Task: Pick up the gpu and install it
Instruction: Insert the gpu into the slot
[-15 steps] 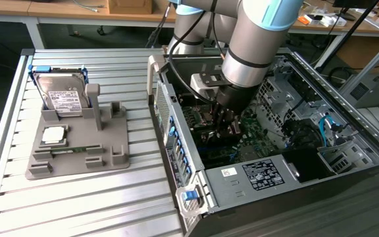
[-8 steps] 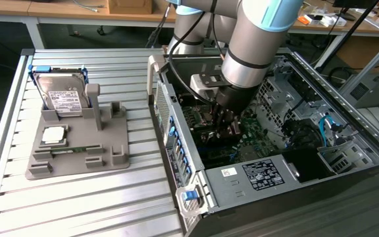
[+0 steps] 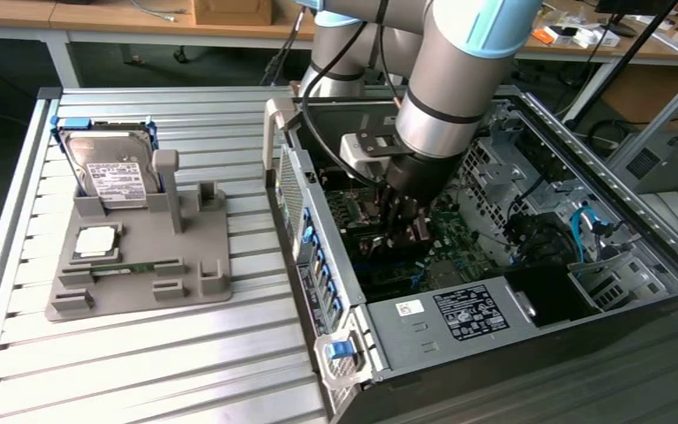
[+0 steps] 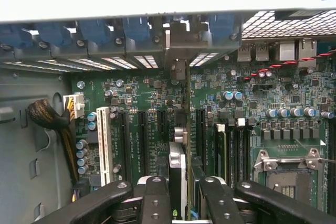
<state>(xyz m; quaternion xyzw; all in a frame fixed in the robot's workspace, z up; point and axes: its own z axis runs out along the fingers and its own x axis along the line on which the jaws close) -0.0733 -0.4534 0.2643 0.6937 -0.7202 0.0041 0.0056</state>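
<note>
Exterior view, from its left. A grey fixture tray (image 3: 139,265) sits on the slatted metal desk (image 3: 139,371). It holds a hard drive (image 3: 113,172) upright in a slot, a square CPU chip (image 3: 95,243) lying flat in a recess, and a memory stick (image 3: 137,268) set on edge, each part kept apart so it can be taken singly. The other holders on the tray stand vacant.

To the exterior view's right lies the computer case (image 3: 493,265), side panel off and motherboard (image 3: 433,256) facing up, which gives the arm access from above. The arm reaches down into the case, the tool (image 3: 404,208) low over the board.

In the wrist view, the tool (image 4: 177,192) is partly closed, its fingers (image 4: 155,198) clamped on either face of the gpu (image 4: 178,145). The card is held on edge, seen as a thin vertical strip, in line with the black expansion slots (image 4: 143,135) and with its end bracket toward the rear slot openings (image 4: 184,40). Judged from this, the card is over or entering a slot; whether it is fully seated cannot be told.
</note>
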